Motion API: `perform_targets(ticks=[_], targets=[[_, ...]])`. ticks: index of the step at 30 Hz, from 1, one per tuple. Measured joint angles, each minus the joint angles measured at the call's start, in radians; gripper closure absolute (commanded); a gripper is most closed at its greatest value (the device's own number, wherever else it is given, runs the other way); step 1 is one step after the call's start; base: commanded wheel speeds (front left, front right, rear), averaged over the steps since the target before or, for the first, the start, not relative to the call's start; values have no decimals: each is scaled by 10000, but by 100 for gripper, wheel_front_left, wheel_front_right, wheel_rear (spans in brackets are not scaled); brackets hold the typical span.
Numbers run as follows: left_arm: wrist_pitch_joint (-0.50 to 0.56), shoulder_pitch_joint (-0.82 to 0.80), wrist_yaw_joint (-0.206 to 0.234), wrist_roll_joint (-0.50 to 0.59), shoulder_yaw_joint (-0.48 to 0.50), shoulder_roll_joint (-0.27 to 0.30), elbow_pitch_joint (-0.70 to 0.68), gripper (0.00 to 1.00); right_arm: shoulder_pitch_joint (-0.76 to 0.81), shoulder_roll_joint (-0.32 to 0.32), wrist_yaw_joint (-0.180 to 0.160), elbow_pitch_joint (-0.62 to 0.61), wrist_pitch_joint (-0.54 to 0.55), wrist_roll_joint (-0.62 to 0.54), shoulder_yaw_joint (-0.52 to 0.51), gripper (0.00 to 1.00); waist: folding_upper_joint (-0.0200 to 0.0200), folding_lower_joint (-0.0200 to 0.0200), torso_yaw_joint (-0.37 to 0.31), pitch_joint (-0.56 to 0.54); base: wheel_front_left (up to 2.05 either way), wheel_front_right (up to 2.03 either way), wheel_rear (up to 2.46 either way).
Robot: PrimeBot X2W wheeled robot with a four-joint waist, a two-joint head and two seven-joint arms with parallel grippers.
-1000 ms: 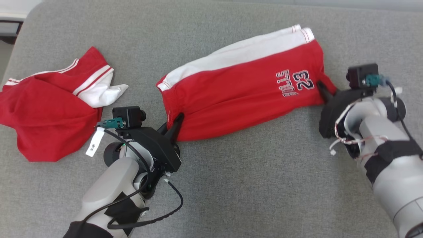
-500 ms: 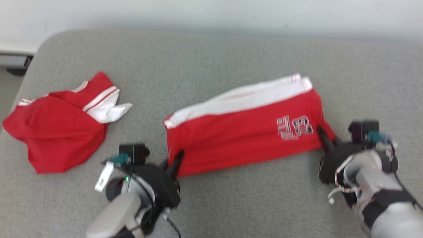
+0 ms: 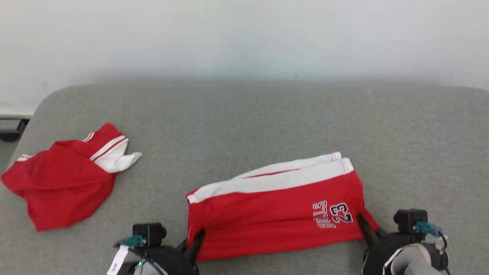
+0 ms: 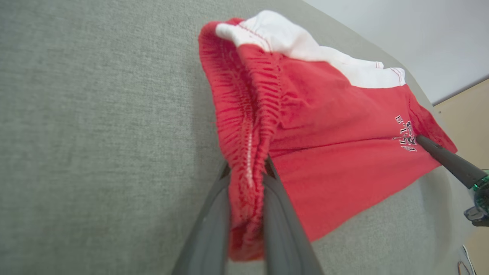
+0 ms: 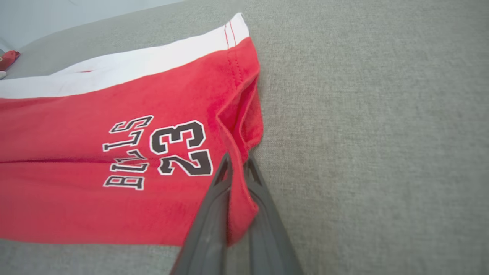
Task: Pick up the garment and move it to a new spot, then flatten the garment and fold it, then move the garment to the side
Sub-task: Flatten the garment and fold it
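The garment [image 3: 275,214] is a pair of red shorts with a white side stripe and a "BULLS 23" print, folded in half and stretched flat on the grey cushion [image 3: 244,126]. My left gripper [image 3: 199,233] is shut on its near-left corner; the left wrist view shows the gathered red waistband [image 4: 248,152] pinched in my left gripper [image 4: 247,168]. At the near-right corner my right gripper [image 3: 359,218] is shut on the leg hem, and the right wrist view has the hem [image 5: 237,191] clamped in the right gripper [image 5: 237,162] beside the print [image 5: 160,152].
A second red and white garment [image 3: 65,179] lies crumpled at the cushion's left side, near its rounded edge. A pale wall [image 3: 244,38] rises behind the cushion. Bare grey cushion stretches behind and right of the shorts.
The head camera has tilted up, so the whole picture slid down and the wall came into view. Both grippers keep their hold on the shorts' corners.
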Motion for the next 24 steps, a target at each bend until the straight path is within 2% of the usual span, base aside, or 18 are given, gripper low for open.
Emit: perform_targets(ticks=[5, 12, 23, 24], targets=[[-203, 603, 2, 0, -23, 180, -255, 100, 702, -10, 0, -581, -40, 150, -73, 100, 0, 0, -345, -388, 0, 0, 0], [-290, 653, 98, 6, -10, 270, -656, 100, 1647, -86, 0, -1356, -46, 428, -380, 100, 0, 0, -645, -648, 0, 0, 0], [-274, 780, 272, -111, 100, 364, -619, 100, 1712, -128, -92, -1962, -50, 334, -259, 100, 0, 2, -751, -516, 0, 0, 0], [-265, 780, 297, -115, 98, 364, -612, 66, 1738, -130, -92, -1998, -40, 336, -263, 83, 0, 2, -746, -511, 0, 0, 0]])
